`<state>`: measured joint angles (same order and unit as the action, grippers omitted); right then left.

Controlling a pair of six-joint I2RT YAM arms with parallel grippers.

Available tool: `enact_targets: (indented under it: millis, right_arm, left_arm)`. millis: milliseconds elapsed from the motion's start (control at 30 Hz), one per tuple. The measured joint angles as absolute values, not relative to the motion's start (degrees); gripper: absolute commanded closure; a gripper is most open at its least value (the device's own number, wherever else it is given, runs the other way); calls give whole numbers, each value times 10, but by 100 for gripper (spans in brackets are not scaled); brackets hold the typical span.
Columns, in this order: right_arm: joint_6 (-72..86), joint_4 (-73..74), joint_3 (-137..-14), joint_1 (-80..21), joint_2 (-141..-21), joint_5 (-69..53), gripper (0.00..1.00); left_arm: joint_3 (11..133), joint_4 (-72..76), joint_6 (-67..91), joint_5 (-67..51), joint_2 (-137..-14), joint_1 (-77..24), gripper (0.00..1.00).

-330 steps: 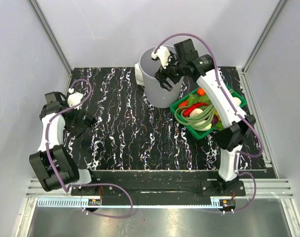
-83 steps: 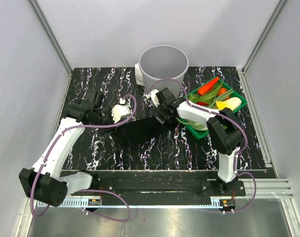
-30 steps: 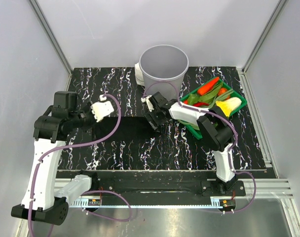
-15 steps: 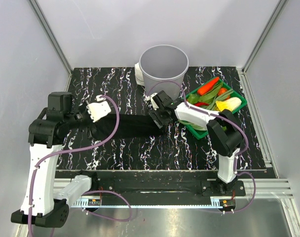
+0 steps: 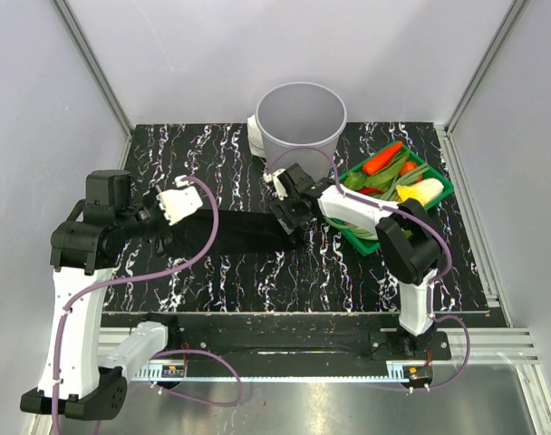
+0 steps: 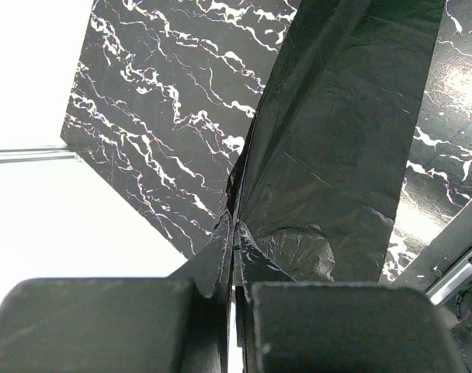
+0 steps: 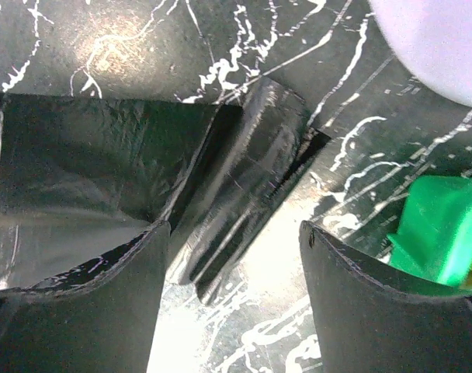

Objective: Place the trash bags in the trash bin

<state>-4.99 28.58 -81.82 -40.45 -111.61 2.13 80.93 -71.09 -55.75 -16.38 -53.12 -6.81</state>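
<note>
The black trash bag (image 5: 239,233) lies stretched across the middle of the marbled table, well in front of the grey trash bin (image 5: 301,122). My left gripper (image 5: 163,236) is shut on the bag's left end; in the left wrist view the film (image 6: 337,155) fans out from the pinched jaws (image 6: 234,268). My right gripper (image 5: 290,217) is open low over the bag's right end. In the right wrist view the folded glossy end (image 7: 244,179) lies between and ahead of the spread fingers (image 7: 232,241), without touching them.
A green basket (image 5: 441,184) of vegetables stands right of the right gripper, its corner (image 7: 438,225) close to the right finger. A small white roll (image 5: 256,132) sits against the bin's left side. Grey walls enclose the table on three sides.
The left gripper has closed on the bag's left end and lifted it, and the bag lies longer. The right gripper has come down to the bag's right end and stays open.
</note>
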Motion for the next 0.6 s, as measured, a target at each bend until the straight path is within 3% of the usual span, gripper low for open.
enact_targets:
  millis: [600]
  right_arm:
    - [-47, 277, -818, -404, -1164, 22, 30]
  left_arm:
    - [805, -710, -577, -142, -528, -57, 100]
